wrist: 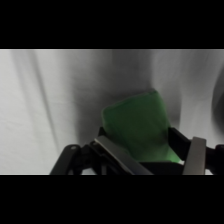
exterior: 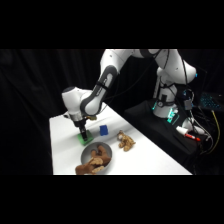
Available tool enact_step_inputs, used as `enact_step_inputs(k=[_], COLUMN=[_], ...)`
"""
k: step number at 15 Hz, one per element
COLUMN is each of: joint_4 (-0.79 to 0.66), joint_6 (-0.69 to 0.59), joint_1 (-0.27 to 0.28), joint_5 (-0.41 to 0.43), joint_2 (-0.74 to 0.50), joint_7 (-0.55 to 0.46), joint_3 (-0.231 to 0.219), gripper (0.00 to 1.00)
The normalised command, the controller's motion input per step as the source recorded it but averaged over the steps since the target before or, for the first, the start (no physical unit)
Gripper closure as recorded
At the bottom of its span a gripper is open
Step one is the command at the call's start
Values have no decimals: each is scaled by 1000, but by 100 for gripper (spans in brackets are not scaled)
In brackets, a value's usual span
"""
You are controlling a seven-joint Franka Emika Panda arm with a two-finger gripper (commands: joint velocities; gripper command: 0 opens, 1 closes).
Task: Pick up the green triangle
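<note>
The green triangle point(wrist: 137, 125) fills the middle of the wrist view, a bright green wedge with rounded corners lying between my two fingers point(wrist: 196, 155). My gripper point(wrist: 155, 155) is just starting to close on it, with a finger on each side. In the side view my gripper point(exterior: 84, 136) reaches down to the white table point(exterior: 145, 155) near its left front. Part of the green triangle point(exterior: 87, 142) shows under the fingertips, at table level.
A blue cube point(exterior: 103, 129) sits just right of the gripper. A grey bowl point(exterior: 96, 156) holding brown pieces stands in front of it, close to the table's front edge. Another brown lump point(exterior: 125, 140) lies to the right of the bowl.
</note>
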Motion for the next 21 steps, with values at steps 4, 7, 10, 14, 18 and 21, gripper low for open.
enact_step_inputs(k=[4,7,10,14,18,21], joint_4=[218,157,99,15,-12,6], joint_6=[-52,-111,-190,-253,-256,-243], joint_1=[-81,-13,32,55,58,63], joint_5=[83,7,-51,-89,-95,-84], joint_2=[179,85,-32,-201,-299,-277], joint_7=[-94,-38,1,7,-15,-18], joint_3=[53,-12,-61,-77,-63,-61], gripper=[59,78,97,97,95,95])
